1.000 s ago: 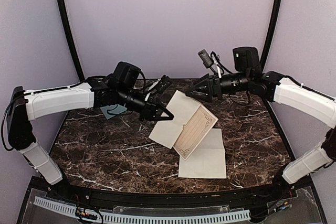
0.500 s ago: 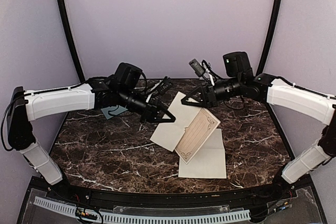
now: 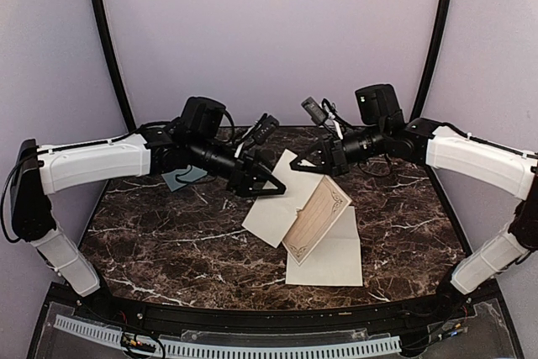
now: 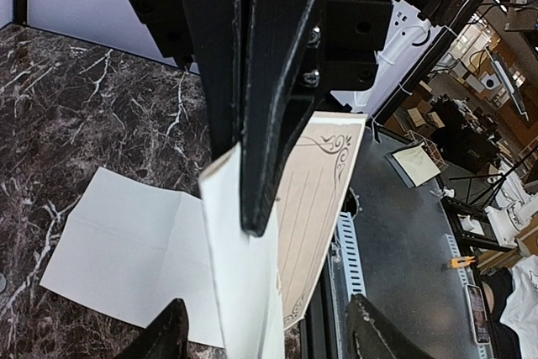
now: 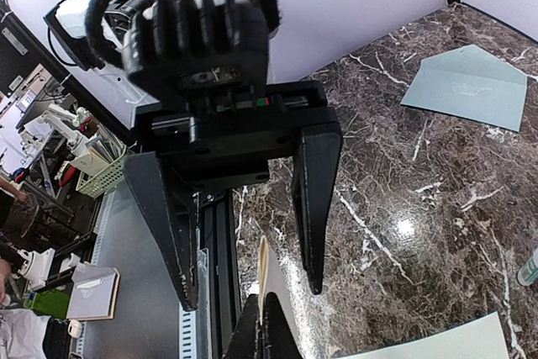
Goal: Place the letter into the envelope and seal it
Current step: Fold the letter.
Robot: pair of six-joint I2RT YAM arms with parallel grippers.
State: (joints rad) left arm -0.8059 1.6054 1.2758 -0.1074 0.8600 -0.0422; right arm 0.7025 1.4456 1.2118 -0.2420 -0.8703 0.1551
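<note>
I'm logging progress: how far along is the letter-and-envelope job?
Done: nothing sealed. The flat pale blue-grey paper envelope lies on the dark marble table, apart from the letter. In hand: the right gripper pinches the folded cream lined letter; the left gripper stands open. Left: inserting, sealing.

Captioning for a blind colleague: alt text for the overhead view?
The right end effector holds a folded letter by its top edge over a marble table, the left end effector open around it. Blue-grey envelope at left.

One envelope [image 3: 181, 179], one folded ornate letter [image 3: 318, 218], one plain white sheet [image 3: 332, 262], plus a left gripper [image 3: 273, 187] and a right gripper [image 3: 298, 164].
</note>
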